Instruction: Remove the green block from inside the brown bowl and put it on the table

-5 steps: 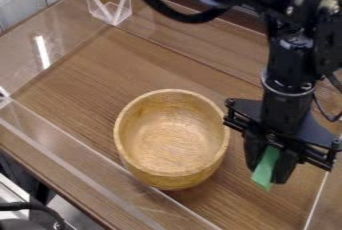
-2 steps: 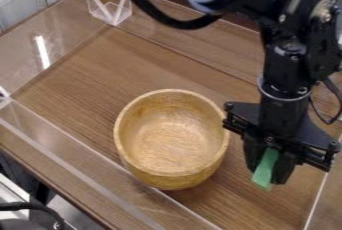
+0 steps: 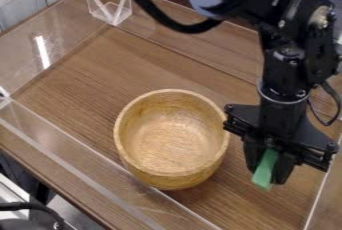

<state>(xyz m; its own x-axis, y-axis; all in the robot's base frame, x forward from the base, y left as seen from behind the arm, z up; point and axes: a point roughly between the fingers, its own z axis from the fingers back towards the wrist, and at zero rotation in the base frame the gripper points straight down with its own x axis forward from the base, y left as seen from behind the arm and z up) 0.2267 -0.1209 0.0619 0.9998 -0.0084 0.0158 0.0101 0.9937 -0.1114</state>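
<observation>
The black gripper [image 3: 274,156] points straight down, its jaws clamped on the upper part of the green block [image 3: 270,171]. Set against the picture from a second ago, very little has changed: the gripper and the block sit in almost the same spot to the right of the brown bowl [image 3: 171,138], perhaps a touch lower, though the shift is too slight to be sure of. The bulky black arm above it leans across the top of the view a little differently, and more of its upper part fills the top edge.

The green block hangs close to upright, its long axis running up and down with a slight lean, the lower end pointing at the table [image 3: 147,64] and tipped a little toward the left. Only its lower half shows below the fingers; the upper end is hidden inside the gripper. Its lower end is down near the tabletop, but whether it touches the wood cannot be told from here.

The block is outside the bowl, just beside its right wall, over bare tabletop near the front right corner. The bowl stands upright with nothing visible inside it, its pale grain showing. Clear acrylic walls [image 3: 60,44] border the table on the left and front.
</observation>
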